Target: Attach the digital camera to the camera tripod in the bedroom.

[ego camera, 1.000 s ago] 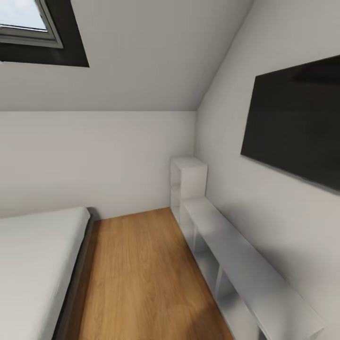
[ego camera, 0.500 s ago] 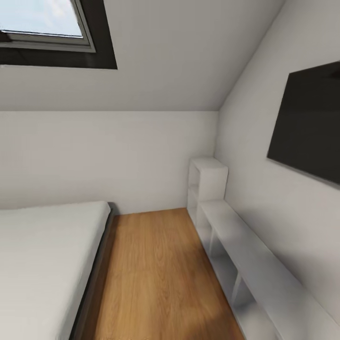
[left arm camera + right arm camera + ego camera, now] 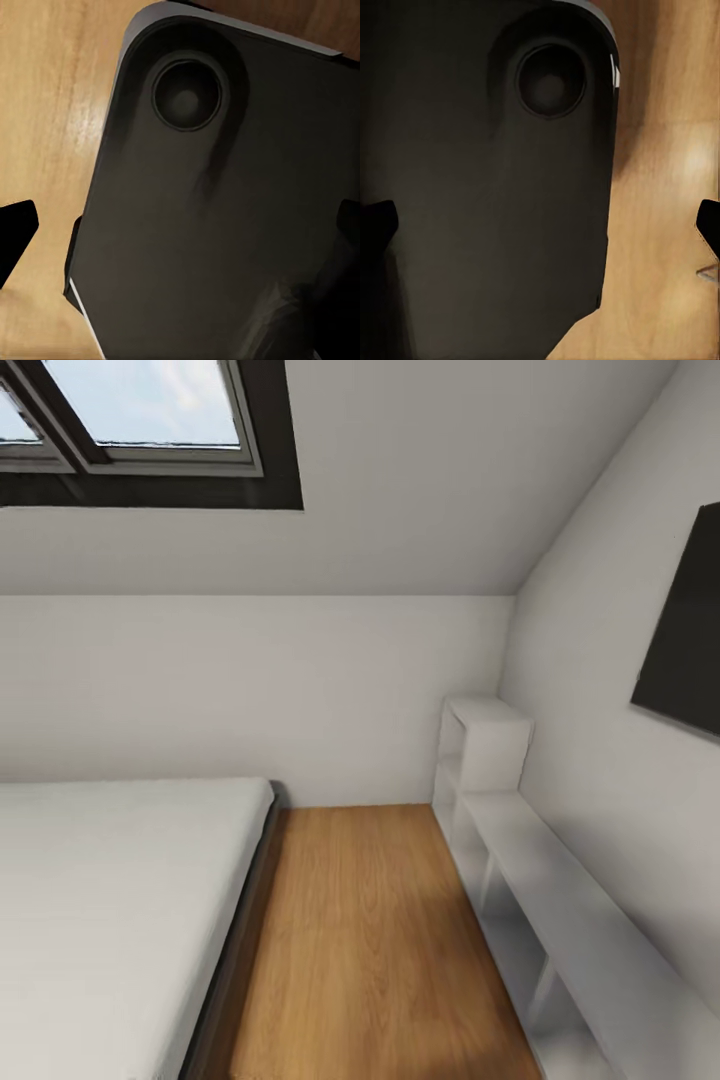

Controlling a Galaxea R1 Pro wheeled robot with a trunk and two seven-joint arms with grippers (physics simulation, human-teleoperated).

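Bedroom: wood floor point(image 3: 370, 940) lane runs toward 12 o'clock between bed point(image 3: 110, 920) edge and white shelf point(image 3: 560, 920). Both grippers spread wide, grasping nothing.

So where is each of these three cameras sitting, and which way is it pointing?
Head view: on the robot's head, facing a corner of the bedroom: bed, wood floor, white shelf, skylight, dark wall panel. Nothing of the robot's body here.
Left wrist view: near the left gripper, aimed down at the robot's dark base and the floor; black fingertips at the edges, spread apart.
Right wrist view: near the right gripper, same downward aim, fingertips likewise.
Shared: both wrist views show the base and the wood floor.
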